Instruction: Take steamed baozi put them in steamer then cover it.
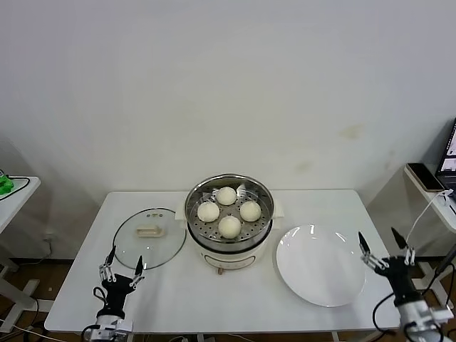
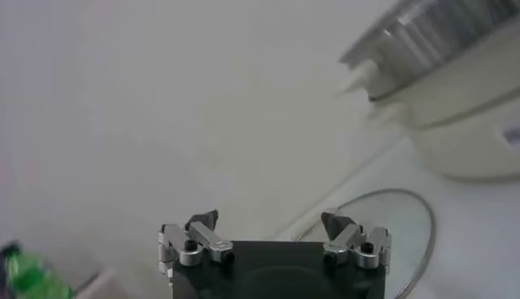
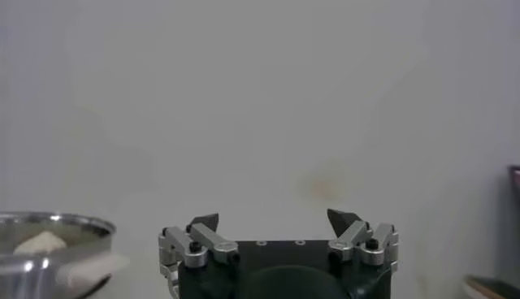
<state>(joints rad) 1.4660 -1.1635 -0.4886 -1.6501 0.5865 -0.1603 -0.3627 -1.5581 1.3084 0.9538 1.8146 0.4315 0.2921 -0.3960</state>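
- black-tipped fingers of the left claw (image 1: 123, 264) stand spread wide over the near left part of the white worktop (image 1: 178, 303); it holds nothing and touches nothing.
- right claw (image 1: 385, 246) hangs at the near right edge of the worktop, just beside the plate (image 1: 320, 265), its fingers likewise spread wide and empty.
- flat white plate lies near the right front, bare, just to the right of the steamer.
- glass cover (image 1: 150, 238) with its beige handle lies flat on the worktop a little beyond the left claw, its rim touching or almost touching the steamer's left side; the left wrist view shows its rim (image 2: 422, 244) curving past the claw (image 2: 270, 227).
- steel steamer (image 1: 229, 222) stands mid-worktop on its cream base, uncovered.
- four steamed baozi (image 1: 229, 226) sit on the perforated tray inside it, set in a diamond, close to one another.
- right wrist view catches the pot's rim (image 3: 49, 244) with one bun showing, off to the side of the claw (image 3: 276, 221).
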